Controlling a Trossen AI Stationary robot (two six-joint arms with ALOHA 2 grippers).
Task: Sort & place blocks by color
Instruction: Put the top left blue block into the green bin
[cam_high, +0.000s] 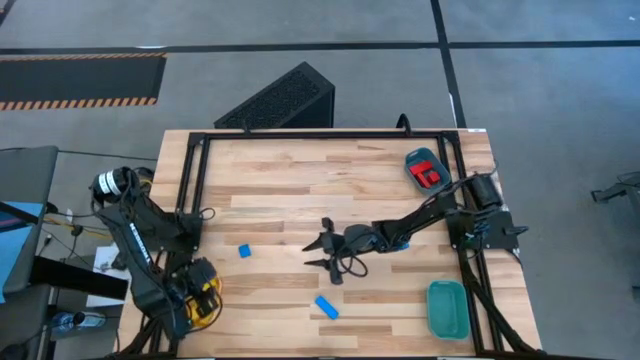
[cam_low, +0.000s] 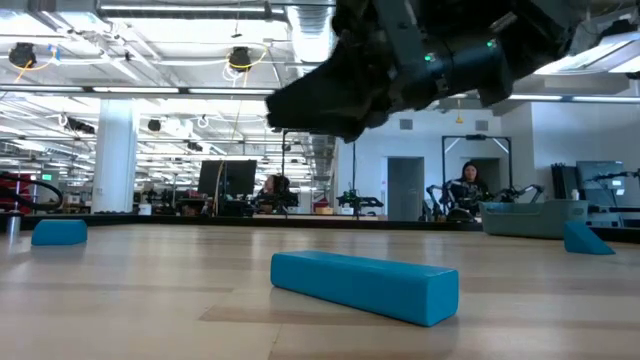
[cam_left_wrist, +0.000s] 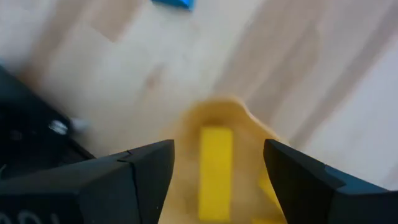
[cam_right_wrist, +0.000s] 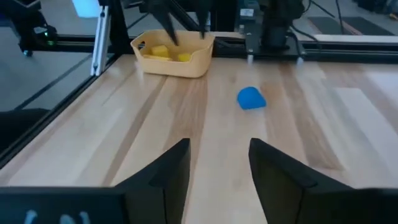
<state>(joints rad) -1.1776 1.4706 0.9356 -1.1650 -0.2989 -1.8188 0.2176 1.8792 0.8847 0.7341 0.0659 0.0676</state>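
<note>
A: What sits on the desk (cam_high: 300, 170), biggest first?
B: An empty teal tray (cam_high: 447, 308) at about four o'clock. Another teal tray (cam_high: 424, 168) at two o'clock holds red blocks (cam_high: 430, 176). The yellow tray (cam_right_wrist: 173, 55) at eight o'clock holds yellow blocks (cam_right_wrist: 160, 51).

A: And the arms?
B: The right gripper (cam_high: 322, 251) hangs over the desk's middle, fingers spread wide, nothing between them. The left gripper (cam_left_wrist: 217, 168) hovers above the yellow tray, fingers apart and empty; a yellow bar (cam_left_wrist: 216, 171) lies in the tray below the gap.

A: Any loose blocks?
B: Three blue ones, one of them under the right arm. A blue bar (cam_high: 326, 307) lies at six o'clock near the front edge. A small blue block (cam_high: 244, 251) lies at nine o'clock from the right gripper, well apart from it, between it and the yellow tray.
</note>
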